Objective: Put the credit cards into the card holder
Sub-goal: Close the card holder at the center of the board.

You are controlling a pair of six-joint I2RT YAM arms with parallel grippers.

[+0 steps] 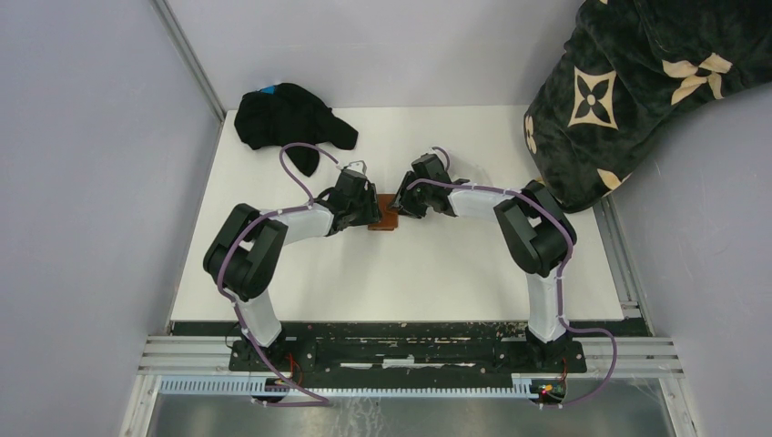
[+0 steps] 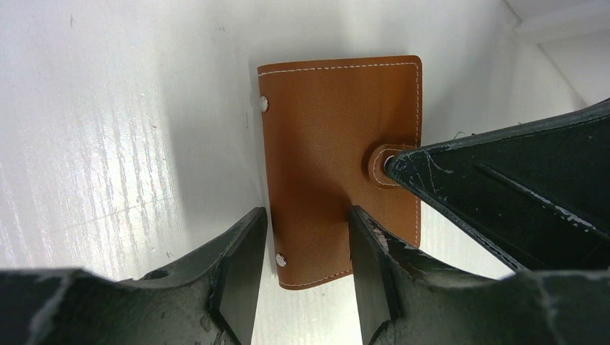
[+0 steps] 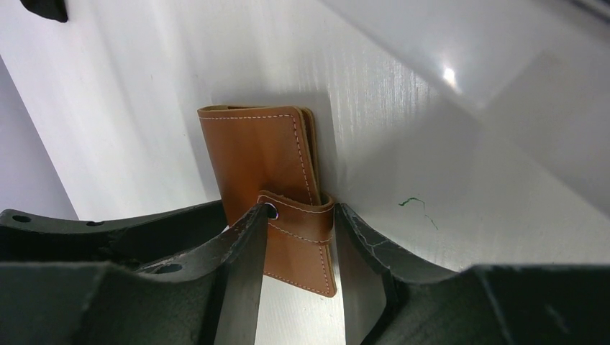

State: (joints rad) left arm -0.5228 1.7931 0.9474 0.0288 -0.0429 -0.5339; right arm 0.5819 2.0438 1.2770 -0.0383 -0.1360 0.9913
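Note:
The card holder [image 1: 386,217], a brown leather wallet, lies closed on the white table between both grippers. In the left wrist view the card holder [image 2: 338,158] shows its stitched cover and two rivets. My left gripper [image 2: 306,223] is open, its fingers straddling the wallet's riveted edge. In the right wrist view the card holder [image 3: 259,154] has its snap tab [image 3: 302,215] between the fingers of my open right gripper [image 3: 298,219]; one fingertip touches the snap. That right finger [image 2: 503,194] also shows in the left wrist view. No credit cards are in view.
A black cloth [image 1: 287,118] lies at the table's far left corner. A dark patterned blanket [image 1: 637,82] hangs over the far right corner. A small green mark [image 3: 416,205] is on the table beside the wallet.

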